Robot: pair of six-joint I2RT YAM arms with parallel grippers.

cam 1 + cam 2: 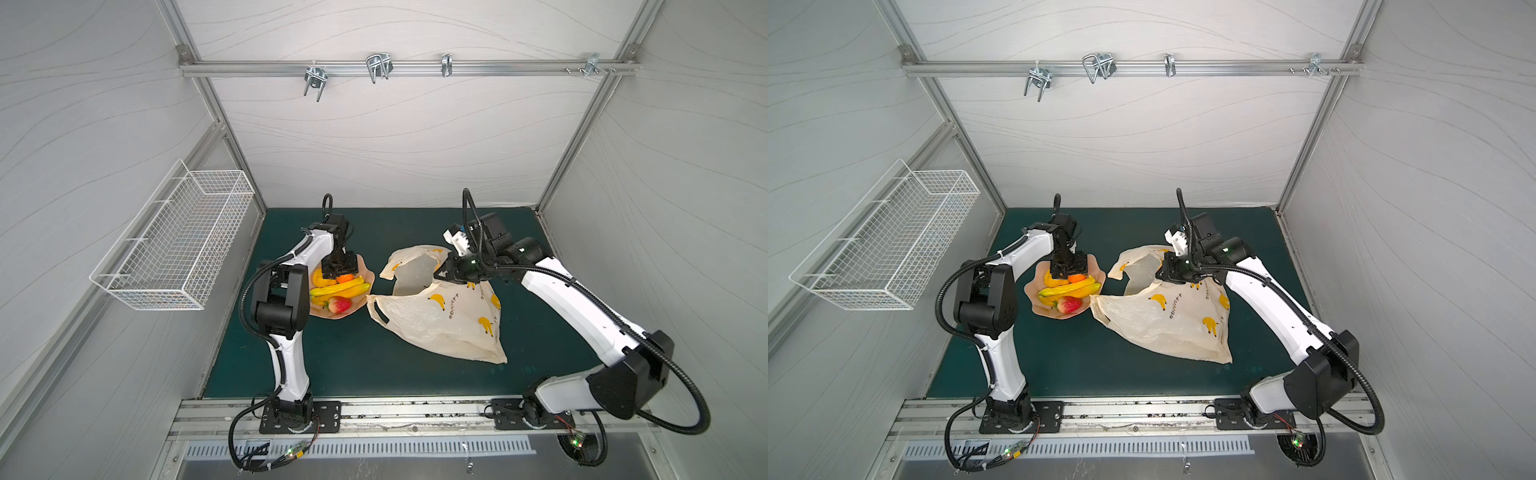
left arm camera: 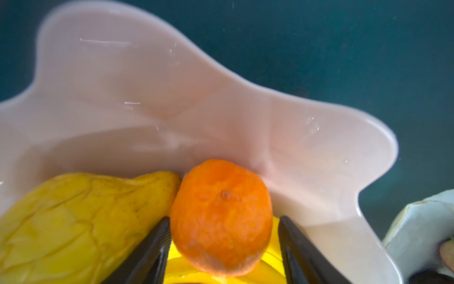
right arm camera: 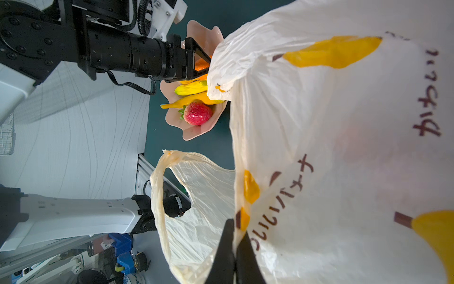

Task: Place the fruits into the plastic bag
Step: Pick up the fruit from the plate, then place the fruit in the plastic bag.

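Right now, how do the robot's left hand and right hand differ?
The left hand stands open, fingers either side of the orange fruit on the pink plate; the right hand is shut, pinching the edge of the plastic bag. The left hand points down over the plate; the right hand reaches sideways at the bag's mouth. Both have dark fingers.

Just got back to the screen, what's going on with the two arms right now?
The left gripper is down in the pink plate, jaws open on either side of the orange fruit but not yet clamped on it. The right gripper is shut on an edge of the plastic bag, holding its mouth open beside the plate. The yellow bananas and the strawberry also lie on the plate.
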